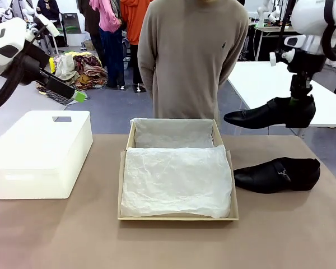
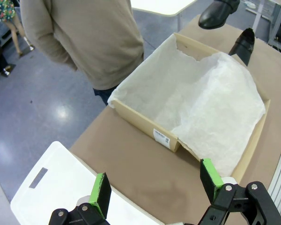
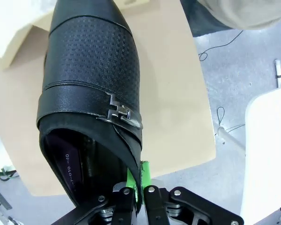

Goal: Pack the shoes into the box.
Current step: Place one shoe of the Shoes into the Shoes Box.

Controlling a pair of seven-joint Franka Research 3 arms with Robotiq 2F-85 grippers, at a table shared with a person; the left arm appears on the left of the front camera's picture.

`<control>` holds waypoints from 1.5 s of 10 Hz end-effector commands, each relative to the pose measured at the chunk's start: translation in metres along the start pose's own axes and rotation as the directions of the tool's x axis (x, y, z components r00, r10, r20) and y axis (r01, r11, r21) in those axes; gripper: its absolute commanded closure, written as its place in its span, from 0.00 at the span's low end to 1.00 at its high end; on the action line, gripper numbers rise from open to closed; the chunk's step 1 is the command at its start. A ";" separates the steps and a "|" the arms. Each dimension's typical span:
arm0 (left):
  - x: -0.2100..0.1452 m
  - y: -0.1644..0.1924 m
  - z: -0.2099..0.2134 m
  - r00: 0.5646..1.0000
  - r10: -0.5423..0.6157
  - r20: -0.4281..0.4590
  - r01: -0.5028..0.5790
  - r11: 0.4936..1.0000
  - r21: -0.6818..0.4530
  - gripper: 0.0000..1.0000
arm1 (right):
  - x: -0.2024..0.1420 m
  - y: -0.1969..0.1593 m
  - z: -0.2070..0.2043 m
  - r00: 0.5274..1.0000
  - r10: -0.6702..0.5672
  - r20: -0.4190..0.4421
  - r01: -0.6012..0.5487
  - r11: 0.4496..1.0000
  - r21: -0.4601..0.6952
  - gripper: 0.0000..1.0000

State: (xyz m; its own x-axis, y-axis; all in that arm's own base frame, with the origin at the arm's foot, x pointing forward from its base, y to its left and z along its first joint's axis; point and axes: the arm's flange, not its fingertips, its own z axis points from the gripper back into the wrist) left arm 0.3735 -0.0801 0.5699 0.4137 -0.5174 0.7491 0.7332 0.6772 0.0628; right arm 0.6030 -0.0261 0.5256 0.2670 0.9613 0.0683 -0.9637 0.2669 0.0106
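Right tool [image 1: 300, 104] is clamped shut on the heel collar of one shoe [image 1: 262, 115]. The right wrist view shows the green pads pinching the rim of the shoe opening just behind the buckle [image 3: 120, 112], one finger inside and one outside. That held shoe hangs in the air, clear of the bench [image 1: 168, 246], up and to the right of the box [image 1: 122, 185] and level with its far end. The shoe's long axis runs side to side, roughly level, with the pointed toe aimed toward the box and the heel under the tool. The second shoe [image 1: 277, 174] lies on the bench just right of the box, near its right wall but apart from it, toe likewise toward the box. The box stands open at mid-bench, lined with white tissue paper [image 1: 176, 179], nothing in it yet. Left tool [image 1: 78, 96] is wide open and holds nothing, raised over the white plastic box [image 1: 39, 151] on the far left, well apart from both shoes. A person [image 1: 190, 56] stands behind the box, hands out of sight. Judgement: the box lies toe-ward of the held shoe, so the carry goes leftward along the shoe's own axis, then down onto the tissue. The right arm is clearly the nearer one to both shoes.
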 end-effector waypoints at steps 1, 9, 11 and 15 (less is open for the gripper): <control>-0.002 0.000 -0.001 1.000 -0.002 0.011 0.002 1.000 -0.010 0.00 | 0.024 0.018 0.018 1.000 -0.018 -0.016 0.018 1.000 0.000 1.00; -0.002 0.000 -0.001 1.000 -0.002 0.011 0.002 1.000 -0.010 0.00 | 0.084 0.049 0.020 0.998 0.058 -0.039 -0.057 0.998 0.019 1.00; -0.002 0.000 -0.001 1.000 -0.002 0.011 0.002 1.000 -0.010 0.00 | 0.084 0.049 0.020 0.998 0.058 -0.039 -0.057 0.998 0.019 1.00; -0.002 0.000 -0.001 1.000 -0.002 0.011 0.002 1.000 -0.010 0.00 | 0.099 0.050 0.017 0.999 0.032 -0.041 -0.030 0.998 0.056 1.00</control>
State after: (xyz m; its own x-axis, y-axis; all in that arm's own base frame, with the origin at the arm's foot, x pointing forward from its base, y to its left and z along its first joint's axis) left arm 0.3735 -0.0801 0.5699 0.4138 -0.5175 0.7490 0.7331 0.6772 0.0629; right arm 0.5786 0.0708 0.5453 0.2116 0.9772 0.0203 -0.9766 0.2105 0.0439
